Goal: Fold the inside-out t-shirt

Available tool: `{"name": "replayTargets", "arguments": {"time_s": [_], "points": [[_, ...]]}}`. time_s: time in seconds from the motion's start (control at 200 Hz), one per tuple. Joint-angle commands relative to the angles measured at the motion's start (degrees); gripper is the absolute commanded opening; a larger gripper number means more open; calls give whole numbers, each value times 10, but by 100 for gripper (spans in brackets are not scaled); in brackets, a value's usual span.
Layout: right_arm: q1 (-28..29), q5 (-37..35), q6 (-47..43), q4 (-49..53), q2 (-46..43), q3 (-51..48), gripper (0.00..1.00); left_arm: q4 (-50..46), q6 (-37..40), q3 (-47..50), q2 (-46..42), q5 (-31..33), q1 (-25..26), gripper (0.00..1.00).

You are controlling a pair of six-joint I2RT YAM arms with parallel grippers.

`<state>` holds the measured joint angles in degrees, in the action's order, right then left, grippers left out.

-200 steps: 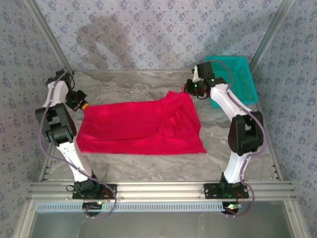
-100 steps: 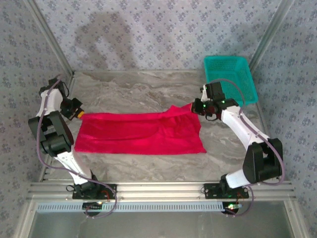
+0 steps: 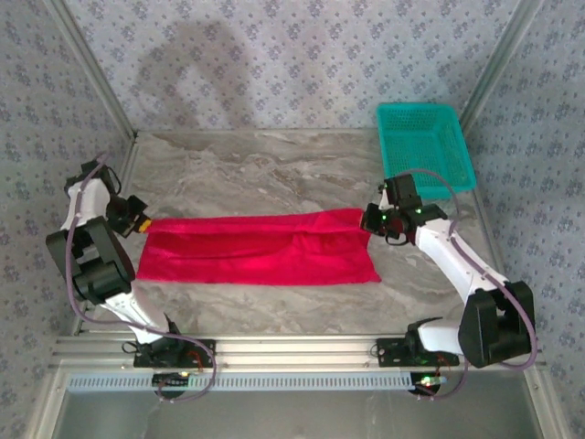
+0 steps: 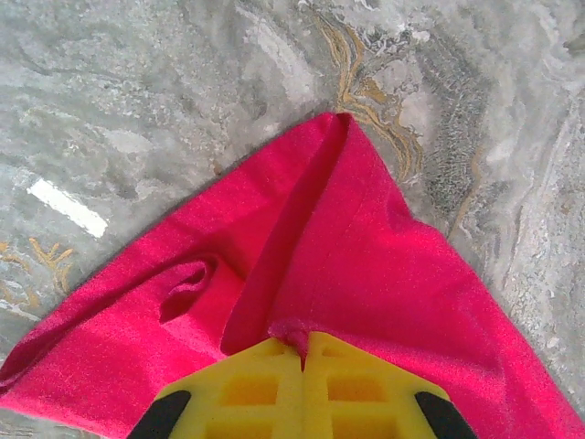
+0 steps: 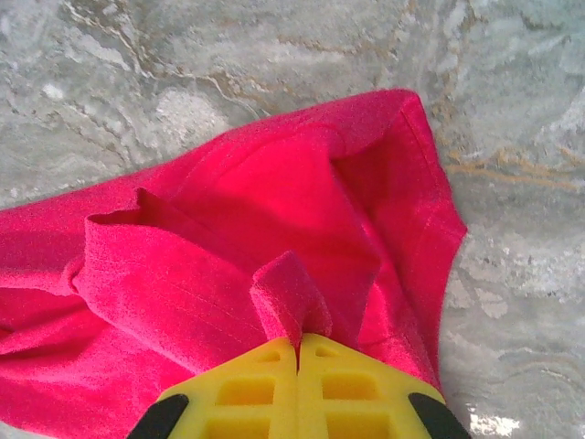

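The grey marbled table (image 3: 274, 169) takes up most of what you see from above. The inside-out t-shirt (image 3: 260, 251) is spread across its middle as a long, narrow red band. Its long axis runs straight across from the left side to the right, square to the way the arms reach. The far edge looks pulled into a fairly straight line between the two claws. The near edge lies on the marble and ends in a corner that points toward the near right. A soft crease runs along the length of the cloth.

The teal mesh basket (image 3: 425, 142) sits at the far right corner, well apart from the shirt.

The left gripper (image 3: 146, 220) is at the shirt's left end, low over the table's left side. In its own wrist view the left claw (image 4: 303, 340) has its yellow pads pressed together on a pinch of red cloth (image 4: 366, 256). From there the cloth fans away and narrows to a point on the marble.

The right gripper (image 3: 366, 219) is at the shirt's far right corner. Seen from the wrist, this claw (image 5: 297, 343) is also clamped tight. A small nub of fabric is pinched up between its pads, and the bunched shirt (image 5: 228, 210) lies folded over itself just beyond.
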<state>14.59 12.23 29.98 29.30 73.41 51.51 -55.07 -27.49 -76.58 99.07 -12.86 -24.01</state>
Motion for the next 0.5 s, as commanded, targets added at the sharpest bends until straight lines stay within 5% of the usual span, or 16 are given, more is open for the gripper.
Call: {"name": "replayTargets", "arguments": {"time_s": [0.0,0.15,0.21,0.3,0.495], "points": [[2,-8,35,3,-18,-40,0,20,-11,48,-22,-4,-3,0],[19,-8,93,-33,-23,-110,4,66,-64,131,-33,-26,-16,5],[25,-17,106,-32,-23,-125,18,112,-94,177,-48,-56,-27,21],[34,-41,109,-11,-34,-124,37,142,-121,197,-71,-50,-35,25],[77,-98,83,-7,-60,-80,51,137,-130,130,-106,-18,-28,34]]}}
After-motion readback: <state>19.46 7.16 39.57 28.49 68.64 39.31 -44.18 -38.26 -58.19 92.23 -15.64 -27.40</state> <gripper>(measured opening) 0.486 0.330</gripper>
